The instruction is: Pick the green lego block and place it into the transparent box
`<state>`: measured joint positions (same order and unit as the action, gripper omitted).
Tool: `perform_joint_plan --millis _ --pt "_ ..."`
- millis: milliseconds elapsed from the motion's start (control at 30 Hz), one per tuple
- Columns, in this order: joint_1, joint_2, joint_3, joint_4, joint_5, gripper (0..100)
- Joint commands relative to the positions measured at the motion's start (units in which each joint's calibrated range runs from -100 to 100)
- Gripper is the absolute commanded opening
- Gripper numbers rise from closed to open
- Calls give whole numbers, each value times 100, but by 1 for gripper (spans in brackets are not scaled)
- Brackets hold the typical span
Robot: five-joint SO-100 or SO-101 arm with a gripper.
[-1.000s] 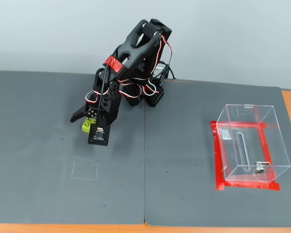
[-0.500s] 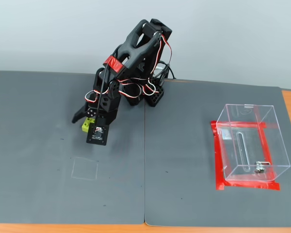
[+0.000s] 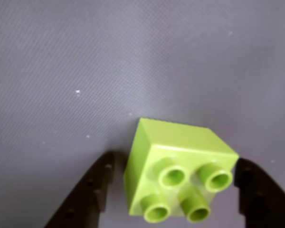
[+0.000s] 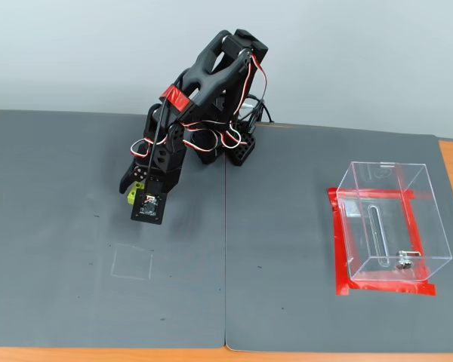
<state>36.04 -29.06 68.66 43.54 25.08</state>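
The black two-finger gripper [image 3: 173,199] stands open, its two dark fingers set either side of the one small lime-green square plastic brick [image 3: 178,173] with four round studs. A gap shows at each side in the wrist view, so nothing is grasped. The brick [image 4: 128,197] rests on the dark grey mat [image 4: 60,226], well apart from the single clear plastic box [image 4: 389,222], which sits on red tape [image 4: 340,249] at the right of the fixed view.

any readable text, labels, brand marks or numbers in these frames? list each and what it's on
None readable in either view.
green lego block: studs look blank in the wrist view, no lettering resolved.
Camera board on the gripper: small markings, too small to read.
transparent box: no label; red tape under it is plain.
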Motion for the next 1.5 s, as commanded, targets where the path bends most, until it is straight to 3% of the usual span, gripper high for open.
perform_joint_plan --millis 0,200,500,700,967,1467 --pt "11 -7 -14 -48 -15 22" --pt "3 -7 -50 -48 -20 13" --pt "-64 -117 -176 39 -26 13" --pt "-489 -151 -1171 707 -161 13" --pt "-1623 -1194 -2257 750 -281 13" --pt "-4532 -2923 -2148 594 -312 13"
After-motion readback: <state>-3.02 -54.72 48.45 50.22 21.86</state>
